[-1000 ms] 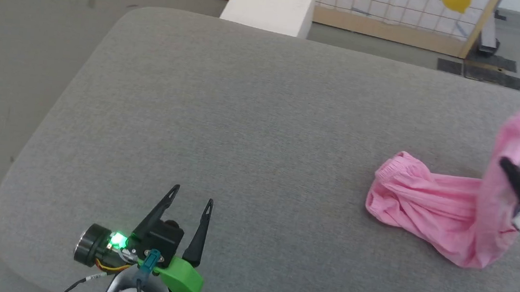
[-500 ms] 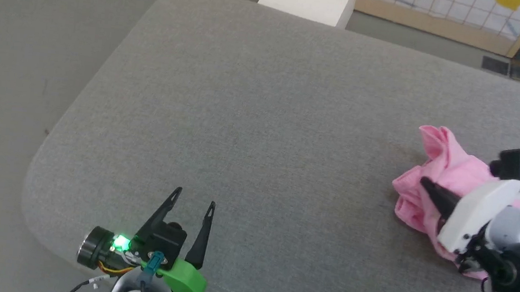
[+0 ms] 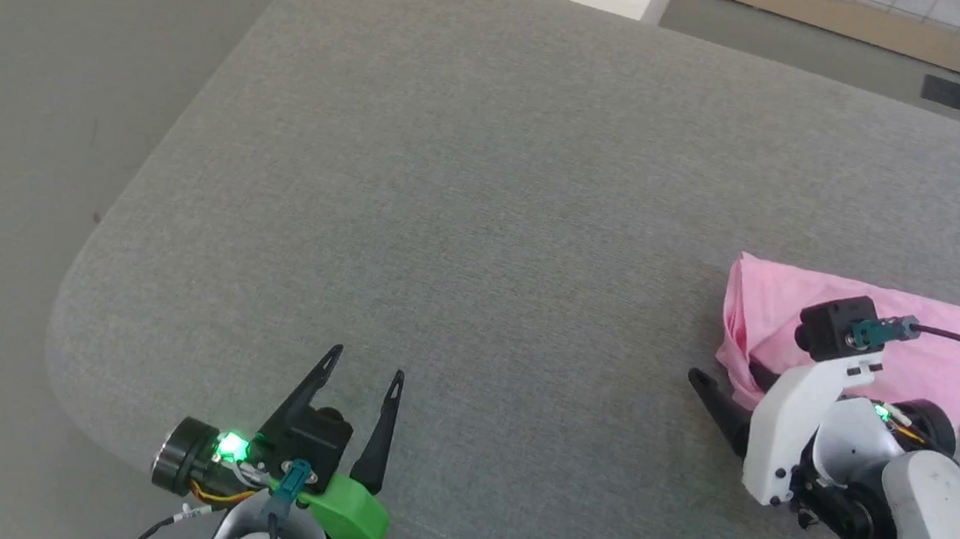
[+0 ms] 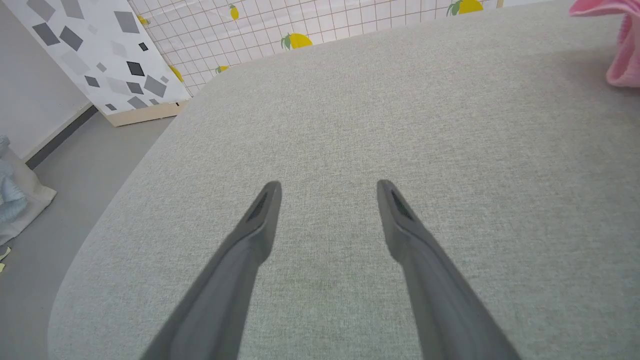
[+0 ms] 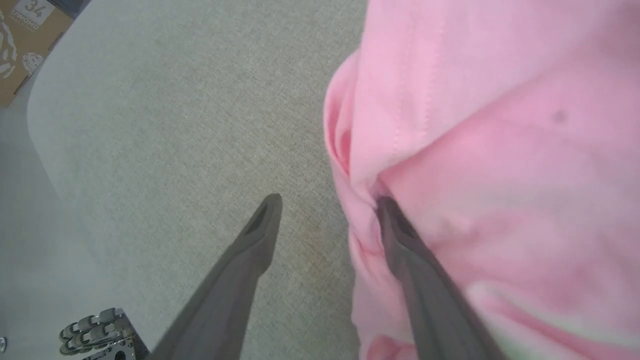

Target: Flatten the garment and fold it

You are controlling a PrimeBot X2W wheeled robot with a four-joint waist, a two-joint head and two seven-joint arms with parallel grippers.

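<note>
Right wrist view: the right gripper (image 5: pixel 327 200) stands with its jaws wide apart and clamps nothing. Its left finger (image 5: pixel 250 250) lies over the bare grey table (image 5: pixel 150 125). The tip of its right finger meets a fold at the edge of the garment (image 5: pixel 500 125), which takes up the right half of the frame.

In the head view the garment (image 3: pixel 772 302) lies at the middle right, just above and behind the right gripper. It is flattish, with its long axis running left to right across the frame and dipping a little toward the right. Its bunched left end is nearest the fingers; which end is the waistband I cannot tell.

The left gripper (image 3: pixel 368 362), at the lower left, is also wide open over bare table, well apart from the garment.
</note>
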